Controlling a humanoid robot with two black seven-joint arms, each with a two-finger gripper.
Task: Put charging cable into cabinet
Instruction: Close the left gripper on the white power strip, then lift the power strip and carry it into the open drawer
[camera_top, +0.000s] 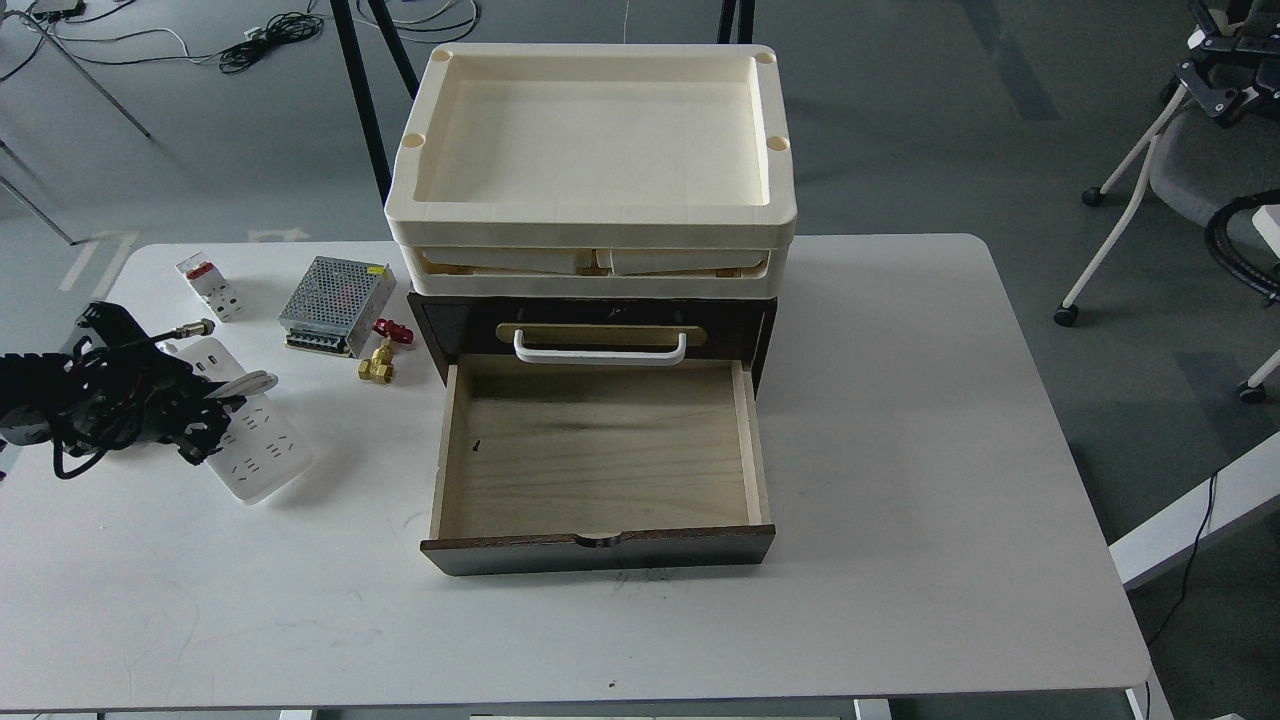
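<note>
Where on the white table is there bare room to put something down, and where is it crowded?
Bare room: the white table right of the dark brown cabinet, and the strip in front of its open pale wood drawer. Crowded: the left back corner, with the white power strip, silver mesh box, brass valve and left gripper.

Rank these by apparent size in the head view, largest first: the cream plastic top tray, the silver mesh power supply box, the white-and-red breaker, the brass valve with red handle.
1. Cream plastic top tray
2. Silver mesh power supply box
3. White-and-red breaker and brass valve with red handle: these look alike, too close to rank.
</note>
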